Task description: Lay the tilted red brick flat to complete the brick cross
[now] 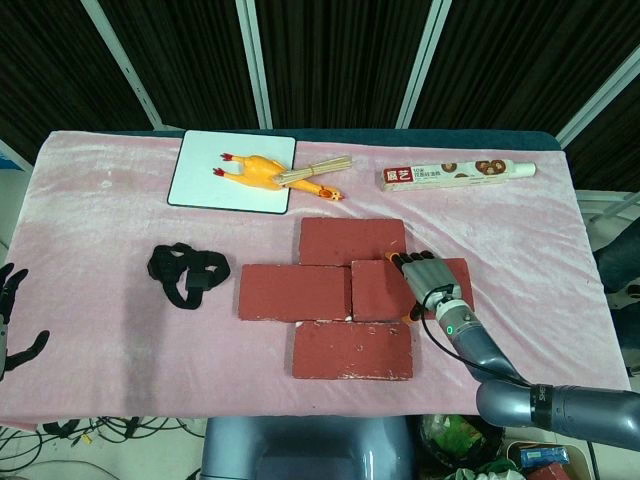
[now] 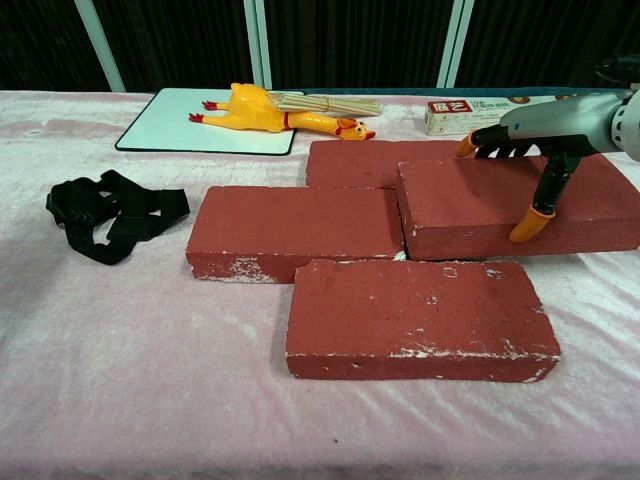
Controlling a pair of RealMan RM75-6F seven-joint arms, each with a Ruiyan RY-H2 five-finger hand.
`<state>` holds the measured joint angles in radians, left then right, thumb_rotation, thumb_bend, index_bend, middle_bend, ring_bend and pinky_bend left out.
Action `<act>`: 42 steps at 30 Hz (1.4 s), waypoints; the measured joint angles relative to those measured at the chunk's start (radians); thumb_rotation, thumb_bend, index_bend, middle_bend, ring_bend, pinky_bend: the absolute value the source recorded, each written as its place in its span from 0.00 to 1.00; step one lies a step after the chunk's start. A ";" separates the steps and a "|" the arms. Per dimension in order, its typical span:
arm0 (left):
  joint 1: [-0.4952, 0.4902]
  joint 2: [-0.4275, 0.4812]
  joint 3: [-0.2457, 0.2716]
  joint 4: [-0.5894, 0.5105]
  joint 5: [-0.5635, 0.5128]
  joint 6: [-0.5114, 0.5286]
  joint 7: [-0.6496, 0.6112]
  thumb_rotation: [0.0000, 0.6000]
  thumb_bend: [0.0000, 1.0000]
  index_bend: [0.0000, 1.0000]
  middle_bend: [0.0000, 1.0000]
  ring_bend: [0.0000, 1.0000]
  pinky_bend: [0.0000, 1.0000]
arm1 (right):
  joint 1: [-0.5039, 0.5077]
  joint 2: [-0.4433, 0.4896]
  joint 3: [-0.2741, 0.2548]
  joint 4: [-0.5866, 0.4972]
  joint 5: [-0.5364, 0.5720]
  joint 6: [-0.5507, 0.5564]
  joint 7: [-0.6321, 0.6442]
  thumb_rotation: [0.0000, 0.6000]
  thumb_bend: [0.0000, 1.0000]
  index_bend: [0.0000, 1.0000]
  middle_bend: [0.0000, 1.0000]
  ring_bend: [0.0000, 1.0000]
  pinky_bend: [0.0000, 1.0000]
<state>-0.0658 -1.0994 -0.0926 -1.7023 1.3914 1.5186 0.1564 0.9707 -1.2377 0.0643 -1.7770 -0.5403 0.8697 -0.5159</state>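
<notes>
The red brick (image 2: 500,205) that the task speaks of is the right arm of the cross. It is held just above the pink table (image 1: 90,250), just right of the left brick (image 2: 295,228), with the far brick (image 2: 365,160) behind it and the near brick (image 2: 420,318) in front. In the chest view its top looks almost level, and its left end meets the left brick with only a thin gap. Its far left corner seems to touch, or maybe to rest a little on, the edge of the far brick; I cannot tell which from these views.

The right hand (image 2: 535,135) is over this brick. Its fingers (image 1: 420,262) reach over the far side, and the thumb reaches down at the front side, so the hand clamps the brick between them and holds it up. The left hand (image 1: 12,320) is far away at the left edge of the table, with fingers apart and holding nothing.

My judgement is that the task is nearly done: the cross shape is already readable. What is left is to lower the brick onto the table and then to take the hand off.
</notes>
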 measured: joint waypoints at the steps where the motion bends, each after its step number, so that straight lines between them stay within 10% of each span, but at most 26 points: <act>1: 0.000 0.000 0.000 0.000 0.000 0.000 0.000 1.00 0.25 0.09 0.03 0.00 0.00 | 0.001 0.000 0.000 -0.002 0.000 0.001 0.000 1.00 0.10 0.11 0.20 0.21 0.09; 42: 0.001 0.001 -0.003 0.000 -0.006 0.003 -0.002 1.00 0.25 0.09 0.03 0.00 0.00 | 0.013 0.015 0.005 -0.026 0.002 0.037 0.020 1.00 0.00 0.00 0.02 0.03 0.09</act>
<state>-0.0645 -1.0986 -0.0960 -1.7023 1.3857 1.5220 0.1546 0.9834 -1.2225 0.0693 -1.8033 -0.5382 0.9065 -0.4961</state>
